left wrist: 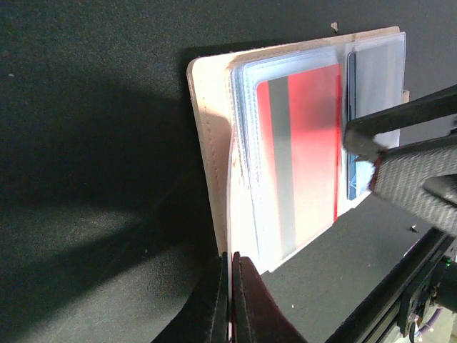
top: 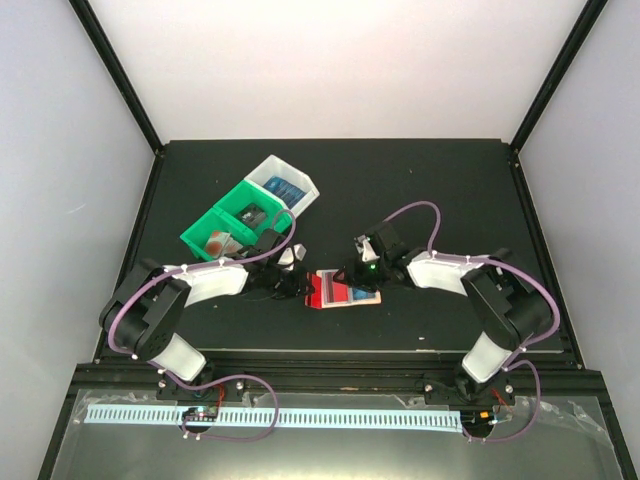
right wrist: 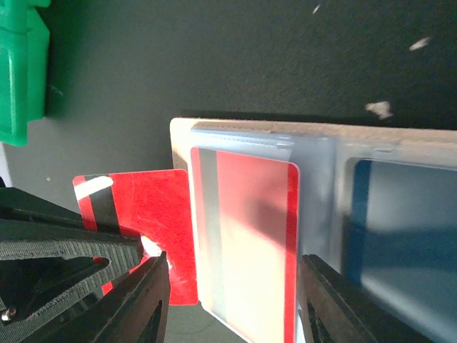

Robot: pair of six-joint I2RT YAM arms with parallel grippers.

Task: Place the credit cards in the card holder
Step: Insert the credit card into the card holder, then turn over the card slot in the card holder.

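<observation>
On the black table point(top: 420, 190), seen from the overhead camera, I have the card holder point(top: 345, 291) lying open near the middle, between my two arms. The left gripper point(top: 292, 285) sits at its left edge and the right gripper point(top: 362, 276) reaches in over its upper right part. Behind the left arm stand a green bin point(top: 215, 222) and a white bin point(top: 290, 180), each with small items inside that I cannot make out.

From the left wrist camera, the left gripper point(left wrist: 230, 300) has its fingers pressed together at the near edge of the card holder point(left wrist: 207, 143); whether they pinch that edge or a card, I cannot tell. A red card point(left wrist: 300, 150) with a grey stripe lies inside a clear sleeve, and a blue card point(left wrist: 351, 136) shows in the next sleeve. The right gripper's fingers point(left wrist: 400, 118) cross over that far side.

From the right wrist camera, the right gripper point(right wrist: 232, 300) is spread wide, one finger on each side of the sleeved red card point(right wrist: 250, 236). A second red card point(right wrist: 150, 207) lies beside the holder's left edge, its right side against or under the sleeve, with the left gripper's finger point(right wrist: 64, 250) touching it. The blue card point(right wrist: 400, 221) sits in the right-hand sleeve. A corner of the green bin point(right wrist: 21, 71) shows at upper left.
</observation>
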